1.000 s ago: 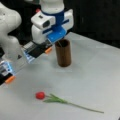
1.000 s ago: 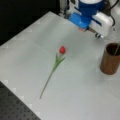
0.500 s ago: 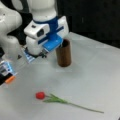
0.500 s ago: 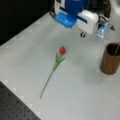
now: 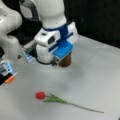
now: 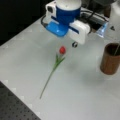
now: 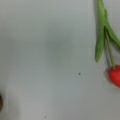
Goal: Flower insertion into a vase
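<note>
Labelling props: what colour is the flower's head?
Red flower head, clearest in a front view.

flower (image 5: 41, 95): red head, green leaves, thin green stem, lying below the gripper (image 6: 65, 31). vase (image 6: 111, 59): plain dark brown, wood-like, off to one side of the gripper. gripper: white housing with a bright blue band and blue block. table (image 6: 80, 95): pale grey-white, unpatterned; black perforated board (image 6: 15, 108) along its edge.

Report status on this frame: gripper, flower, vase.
Gripper above the table, near the bloom, holding nothing seen. Flower flat on table, untouched. Vase upright, apart from the flower. Nothing between them.
</note>
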